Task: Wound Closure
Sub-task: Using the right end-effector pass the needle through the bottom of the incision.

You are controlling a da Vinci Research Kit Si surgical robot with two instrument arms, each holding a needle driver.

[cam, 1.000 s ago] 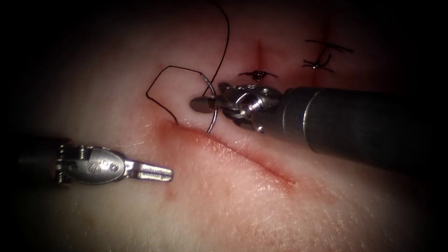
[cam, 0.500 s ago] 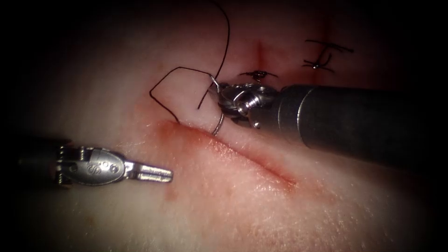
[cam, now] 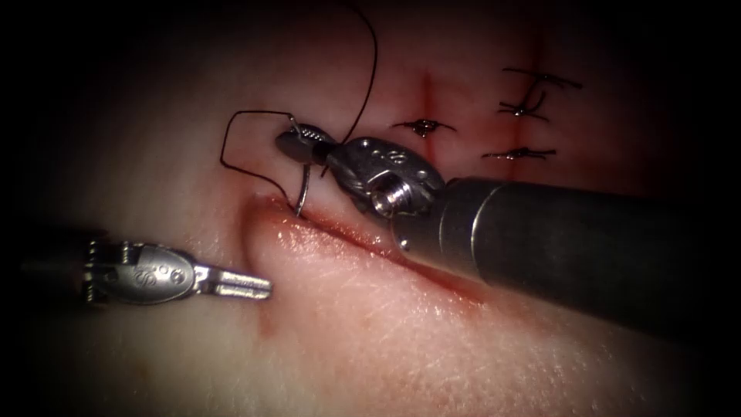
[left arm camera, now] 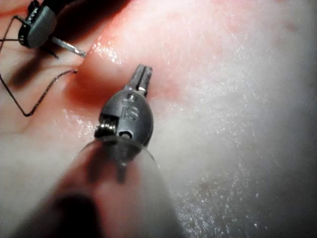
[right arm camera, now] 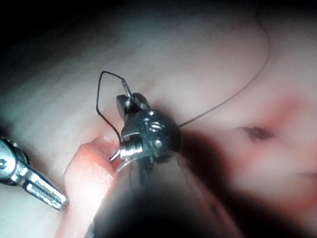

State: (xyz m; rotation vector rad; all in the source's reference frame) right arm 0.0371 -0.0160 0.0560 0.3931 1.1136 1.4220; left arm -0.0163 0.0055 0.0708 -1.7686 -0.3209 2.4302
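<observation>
Four dark knotted stitches (cam: 423,125) lie across two red lines (cam: 427,93) at upper right

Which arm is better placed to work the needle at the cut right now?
Right, most likely. The right end effector is shut on the needle near its thread end, its tip at the cut's left end. The left end effector holds nothing, resting on tissue below.

Right arm's tool (cam: 297,144) above the left end of the cut (cam: 363,239), clamped on the needle (cam: 302,191) near its thread end; needle curving down from the jaws, tip at the cut's upper lip. Thread (cam: 241,143) looped just left of that tool, then trailing up behind it. Left arm's tool (cam: 245,285) below and left, closed on nothing, pressed against the tissue (cam: 401,340) beneath the cut. Finished stitches (cam: 423,126) behind, to the right.
</observation>
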